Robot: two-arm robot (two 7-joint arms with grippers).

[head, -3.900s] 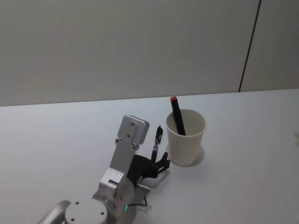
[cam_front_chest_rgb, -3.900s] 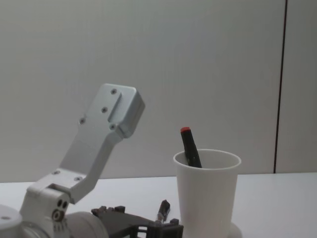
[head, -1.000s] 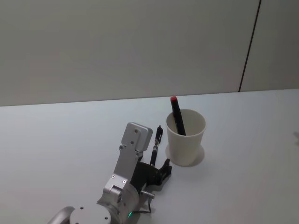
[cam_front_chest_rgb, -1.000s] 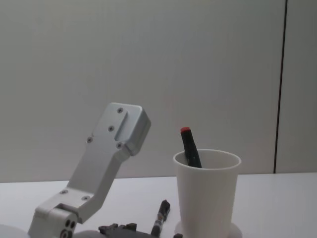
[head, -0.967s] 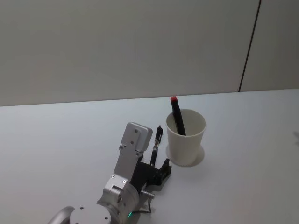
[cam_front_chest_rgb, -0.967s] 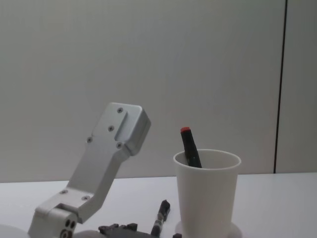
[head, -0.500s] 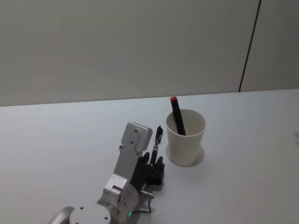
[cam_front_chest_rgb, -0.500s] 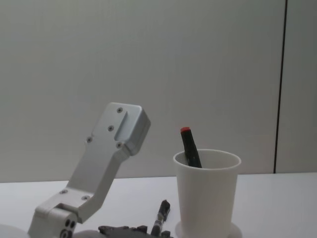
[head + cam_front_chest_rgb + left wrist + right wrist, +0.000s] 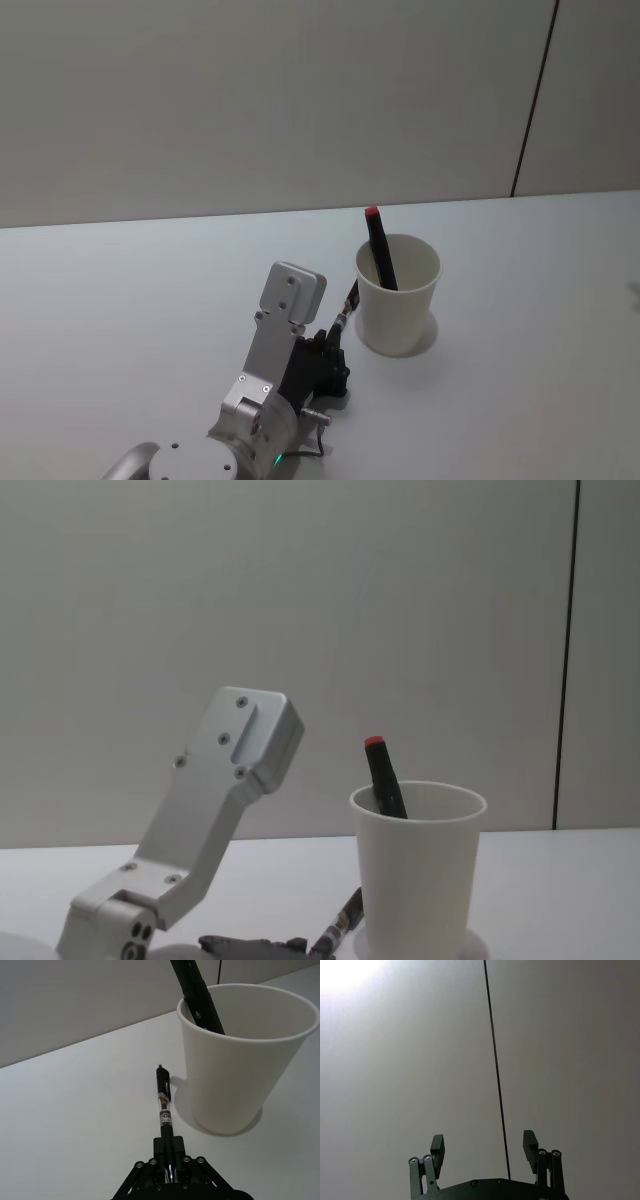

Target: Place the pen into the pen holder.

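Note:
A thin black pen (image 9: 163, 1108) with a clear middle section is gripped at its near end by my left gripper (image 9: 168, 1154), which is shut on it. The pen's free end points at the base of the pen holder (image 9: 240, 1075), a white paper cup, and stops just left of it. In the head view the pen (image 9: 346, 307) slants from the left gripper (image 9: 330, 362) toward the pen holder (image 9: 398, 300). The chest view shows the pen (image 9: 344, 924) low beside the pen holder (image 9: 415, 870). My right gripper (image 9: 482, 1147) is open, facing a wall.
A black marker with a red cap (image 9: 379, 246) stands tilted inside the cup, also seen as the marker (image 9: 383, 778) in the chest view. The white table (image 9: 520, 330) stretches around the cup. The left arm's grey link (image 9: 210, 810) rises at the left.
The left gripper's fingers have closed on the pen. The pen's free end has swung right, toward the cup's base.

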